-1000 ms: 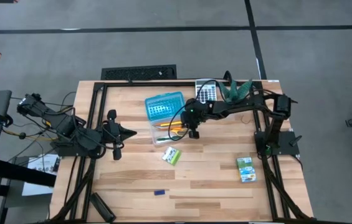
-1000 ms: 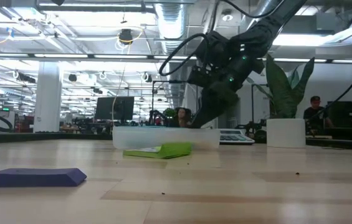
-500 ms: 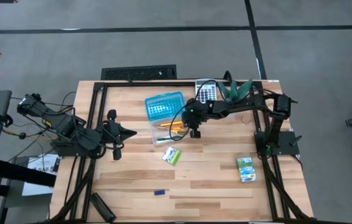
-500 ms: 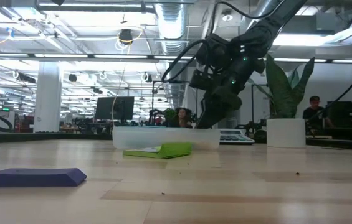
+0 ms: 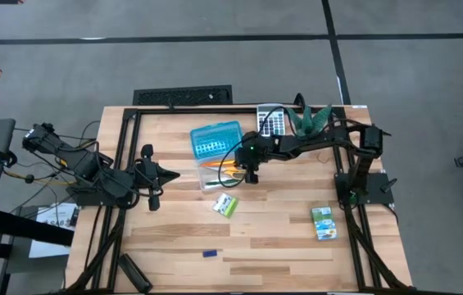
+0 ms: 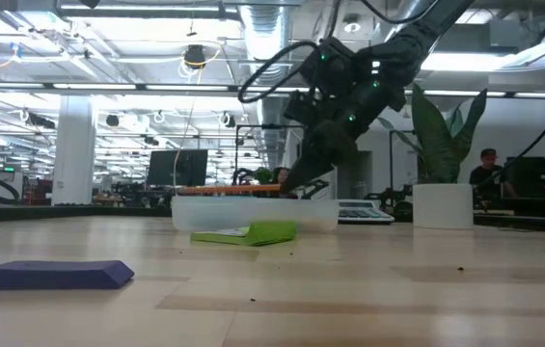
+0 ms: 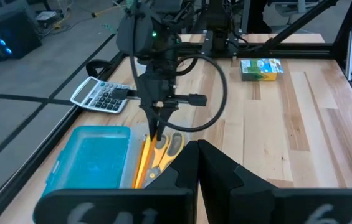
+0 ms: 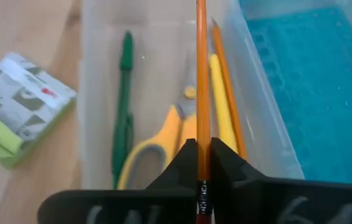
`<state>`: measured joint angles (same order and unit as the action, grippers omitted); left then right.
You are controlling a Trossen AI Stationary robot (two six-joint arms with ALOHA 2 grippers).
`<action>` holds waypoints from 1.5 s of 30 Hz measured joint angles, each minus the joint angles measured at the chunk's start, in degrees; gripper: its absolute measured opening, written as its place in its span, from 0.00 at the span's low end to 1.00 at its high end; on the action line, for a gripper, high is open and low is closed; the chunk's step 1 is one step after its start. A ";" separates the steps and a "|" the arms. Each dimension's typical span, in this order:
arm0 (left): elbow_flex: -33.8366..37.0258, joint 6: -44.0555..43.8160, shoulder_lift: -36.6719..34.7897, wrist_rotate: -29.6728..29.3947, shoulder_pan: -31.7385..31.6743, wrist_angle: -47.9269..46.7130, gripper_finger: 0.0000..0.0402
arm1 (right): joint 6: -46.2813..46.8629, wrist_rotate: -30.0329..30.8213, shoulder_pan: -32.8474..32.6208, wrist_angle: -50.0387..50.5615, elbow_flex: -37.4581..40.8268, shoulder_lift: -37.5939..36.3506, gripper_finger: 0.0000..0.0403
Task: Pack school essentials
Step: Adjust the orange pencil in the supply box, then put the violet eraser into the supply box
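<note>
Over clear box [image 8: 95, 93] | my right fingers [image 8: 204, 163] clamped on orange pencil [image 8: 202, 81] | left fingers [image 5: 151, 174] together, waiting at bench [image 5: 280, 246] left edge.

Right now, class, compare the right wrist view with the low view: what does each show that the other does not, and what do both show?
Only the right wrist view shows the green pen and yellow-handled scissors lying in the clear box. Only the low view shows the blue piece, the potted plant and the calculator. Both show the right gripper shut on an orange pencil, and the green-white block.
</note>
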<state>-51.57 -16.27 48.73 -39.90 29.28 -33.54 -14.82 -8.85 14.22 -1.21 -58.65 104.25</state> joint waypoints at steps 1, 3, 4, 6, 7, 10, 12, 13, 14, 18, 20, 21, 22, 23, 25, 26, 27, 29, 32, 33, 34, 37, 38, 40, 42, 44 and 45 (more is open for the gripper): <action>0.00 0.02 -0.01 0.00 0.00 0.00 0.00 | 0.22 0.01 0.18 0.46 0.00 0.00 0.05; 0.00 0.02 -0.01 0.00 0.00 0.00 0.00 | 0.80 0.04 0.36 1.76 0.00 0.00 0.07; 0.00 0.02 -0.01 0.00 0.00 0.00 0.00 | 1.04 0.05 0.59 2.29 0.00 0.00 0.08; 0.00 0.02 -0.02 -0.02 0.00 0.00 0.00 | 1.55 0.01 0.86 3.16 0.00 0.00 0.11; 0.00 0.02 0.00 0.00 0.00 0.00 0.00 | 1.78 0.01 0.89 3.54 0.00 0.00 0.12; 0.00 0.22 0.00 0.00 0.00 0.00 0.00 | 1.89 -0.01 0.89 3.91 0.00 0.15 0.12; 0.00 0.21 -0.02 0.00 0.00 0.01 0.00 | 1.89 -0.03 0.57 2.72 -0.01 1.04 0.12; 0.00 0.20 -0.01 0.00 0.00 0.01 0.00 | 1.89 -0.01 0.41 2.99 0.05 1.21 0.13; 0.00 0.20 -0.02 0.00 0.00 0.01 0.00 | 1.88 -0.06 0.39 3.14 0.13 1.20 0.13; 0.00 0.17 -0.02 -0.02 0.00 0.08 0.00 | 1.45 -0.31 -0.02 1.37 -0.07 1.86 0.13; 0.00 0.17 -0.01 -0.10 0.00 0.03 0.00 | 1.44 -0.43 0.04 2.17 0.13 1.95 0.13; 0.00 0.17 0.00 -0.27 0.00 0.09 0.00 | 1.38 -0.54 0.05 1.55 0.07 1.97 0.13; 0.00 0.17 -0.02 -0.43 0.00 0.06 0.00 | 1.19 -1.04 0.09 1.37 -0.02 1.97 0.14; 0.00 0.15 -0.01 -0.53 0.00 0.03 0.00 | 0.99 -1.92 0.11 1.38 -0.02 1.97 0.16; 0.00 0.15 0.00 -0.70 0.00 0.05 0.00 | 0.97 -3.54 0.17 1.14 0.02 1.98 0.20; 0.00 0.15 0.00 -0.72 0.00 0.04 0.00 | 0.99 -4.24 0.17 0.59 0.02 1.77 0.22; 0.00 0.17 0.00 -0.98 0.00 0.07 0.00 | 0.97 -4.47 0.17 0.22 0.00 1.40 0.25; 0.00 0.17 -0.01 -1.24 0.00 0.06 0.00 | 1.08 -4.60 0.17 0.35 -0.84 1.18 0.33; 0.00 0.13 -0.02 -1.33 0.00 0.04 0.00 | 2.64 -5.30 0.51 4.29 -2.84 1.23 0.43; 0.00 0.13 0.00 -1.31 0.00 0.02 0.00 | 2.79 -6.15 0.51 6.07 -3.75 1.25 0.47; 0.00 0.11 0.00 -1.31 0.00 0.04 0.00 | 3.28 -7.51 0.57 7.93 -4.74 1.23 0.49; 0.00 0.11 0.00 -1.30 0.00 -0.01 0.00 | 7.06 -13.19 -0.79 10.16 -6.10 0.31 0.53; 0.00 0.11 0.00 -1.31 0.00 0.00 0.00 | 7.94 -14.89 -1.91 9.13 -6.35 0.28 0.53; 0.00 0.11 0.00 -1.29 0.00 -0.04 0.00 | 8.31 -16.59 -4.82 8.99 -6.32 0.04 0.53; 0.00 0.09 -0.02 -1.29 0.00 -0.18 0.00 | 7.96 -16.62 -8.05 8.72 -6.32 0.04 0.52; 0.00 0.17 0.00 -1.29 0.00 -0.29 0.00 | 7.92 -16.36 -11.32 7.97 -6.31 0.04 0.51; 0.00 0.20 -0.01 -1.29 0.00 -0.24 0.00 | 7.95 -15.55 -13.12 6.67 -6.27 0.07 0.50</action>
<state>-51.57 -16.08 48.72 -41.19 29.28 -33.78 -6.87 -24.40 1.10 5.46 -64.92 104.31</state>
